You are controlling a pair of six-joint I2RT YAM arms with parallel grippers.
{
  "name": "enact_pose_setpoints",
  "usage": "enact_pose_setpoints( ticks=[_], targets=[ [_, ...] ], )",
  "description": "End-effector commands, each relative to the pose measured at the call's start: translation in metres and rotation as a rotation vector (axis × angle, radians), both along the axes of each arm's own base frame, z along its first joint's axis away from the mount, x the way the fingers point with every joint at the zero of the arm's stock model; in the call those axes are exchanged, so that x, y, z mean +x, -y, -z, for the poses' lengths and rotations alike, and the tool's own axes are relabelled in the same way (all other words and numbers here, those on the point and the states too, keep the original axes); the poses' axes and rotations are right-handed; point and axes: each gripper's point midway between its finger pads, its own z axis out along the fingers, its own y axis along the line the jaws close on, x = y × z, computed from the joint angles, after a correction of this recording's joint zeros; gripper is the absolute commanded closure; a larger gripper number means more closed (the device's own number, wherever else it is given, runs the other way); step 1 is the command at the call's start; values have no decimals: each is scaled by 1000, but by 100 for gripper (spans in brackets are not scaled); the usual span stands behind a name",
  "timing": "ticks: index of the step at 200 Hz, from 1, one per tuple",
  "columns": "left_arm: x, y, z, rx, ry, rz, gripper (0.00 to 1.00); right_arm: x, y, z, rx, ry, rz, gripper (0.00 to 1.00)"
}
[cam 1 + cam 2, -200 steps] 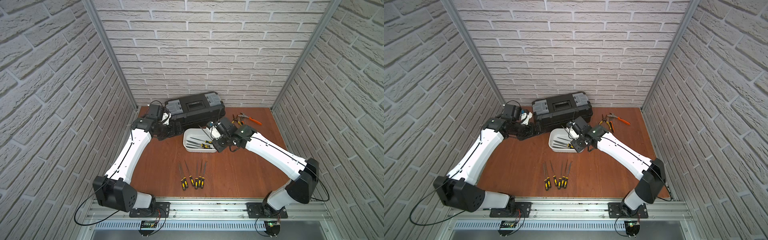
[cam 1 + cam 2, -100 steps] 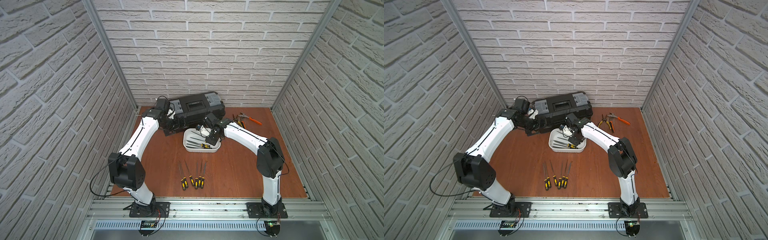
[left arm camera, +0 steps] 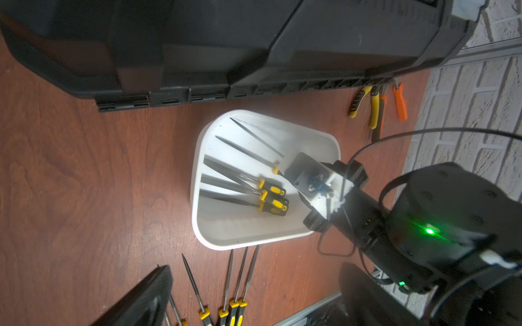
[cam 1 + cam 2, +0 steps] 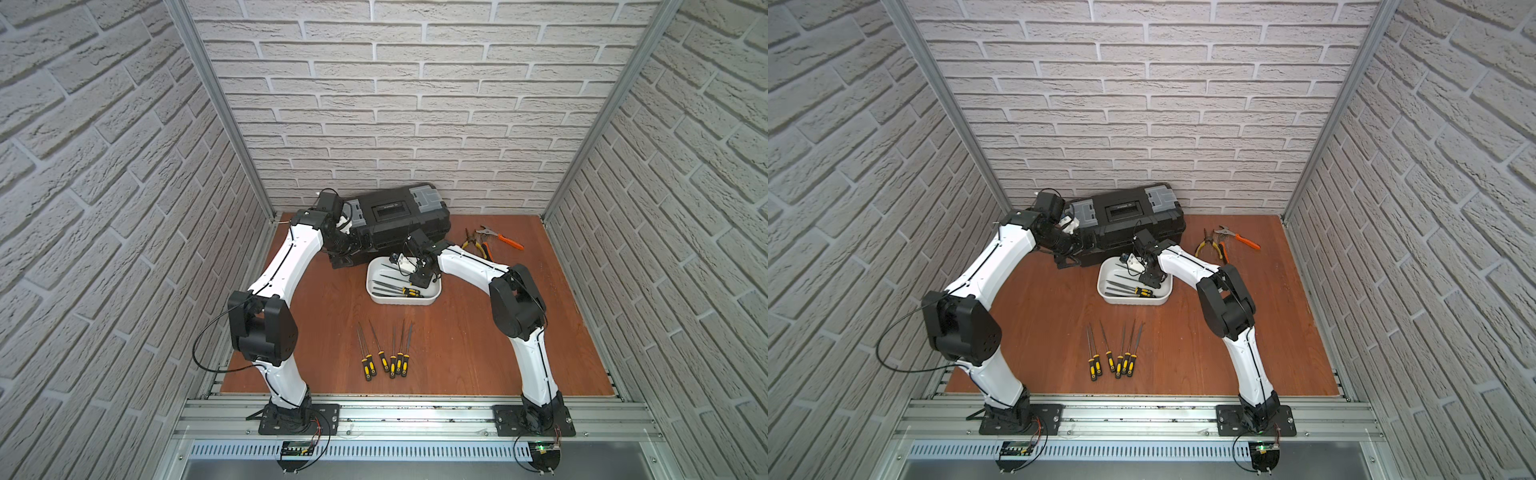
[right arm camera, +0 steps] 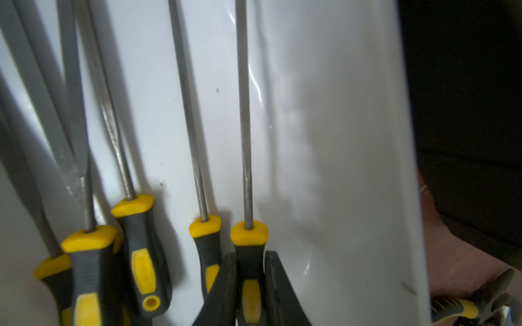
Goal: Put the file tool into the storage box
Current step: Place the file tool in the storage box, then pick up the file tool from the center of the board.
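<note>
Right wrist view: right tool (image 5: 250,285) clamped on a file tool (image 5: 245,127) inside the storage box (image 5: 339,141).
Its 2 black fingers (image 5: 227,282) pinch the black rubbery handle below its yellow collar, and the slim grey steel shank runs over the glossy white plastic beside 5 similar files (image 5: 135,225). In both top views the shallow, round-cornered box sits on the reddish wood-grain worktop (image 4: 457,353), just in front of the black toolbox (image 4: 399,216). The left tool (image 4: 344,259) is by that toolbox, and it stands wide open.

Glossy plastic storage box (image 5: 324,141), metal file tool (image 5: 245,113)
</note>
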Motion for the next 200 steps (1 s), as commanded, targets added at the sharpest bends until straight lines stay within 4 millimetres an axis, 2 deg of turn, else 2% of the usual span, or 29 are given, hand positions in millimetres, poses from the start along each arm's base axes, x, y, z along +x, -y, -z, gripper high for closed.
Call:
enact_pose_setpoints(
  ticks=[1, 14, 43, 74, 100, 104, 107, 116, 140, 153, 155, 156, 159, 161, 163, 181, 200],
  targets=[
    [-2, 0, 0, 15, -11, 4, 2, 17, -6, -12, 21, 62, 14, 78],
    [-3, 0, 2, 14, -16, 6, 2, 16, -6, -15, 23, 47, 24, 69],
    [-1, 3, 3, 1, -10, 10, 2, 11, -7, -30, 58, 28, 78, 63],
    [3, 1, -3, 2, 20, 23, 2, 7, -3, -72, 140, 64, 221, 63],
    [3, -10, -10, 5, 52, 16, 2, -3, 6, -114, 256, 111, 401, 63],
    [3, -12, -10, 5, 57, 15, 2, -5, 8, -115, 274, 110, 437, 63],
    [3, -14, -12, 4, 63, 11, 2, -8, 9, -130, 308, 132, 459, 63],
    [1, -18, -13, 3, 74, 4, 2, -16, 12, -144, 372, 144, 527, 64],
    [-7, -31, -15, 21, 101, 1, 2, -43, 35, -164, 498, 184, 780, 67],
    [-16, -35, -14, 43, 111, 16, 2, -64, 53, -164, 556, 201, 957, 67],
    [-17, -36, -13, 47, 111, 18, 2, -67, 54, -171, 587, 211, 982, 67],
    [-18, -36, -14, 48, 113, 17, 2, -70, 56, -163, 573, 201, 995, 67],
    [-20, -36, -12, 50, 110, 22, 2, -75, 56, -169, 610, 205, 1021, 67],
    [-22, -37, -12, 51, 111, 23, 2, -80, 58, -160, 601, 192, 1039, 67],
    [-23, -37, -11, 53, 110, 26, 2, -83, 58, -167, 632, 198, 1052, 67],
    [-39, -40, -3, 65, 101, 36, 2, -121, 66, -151, 681, 171, 1176, 67],
    [-56, -41, 7, 67, 88, 37, 2, -159, 63, -133, 690, 132, 1223, 67]
  ],
)
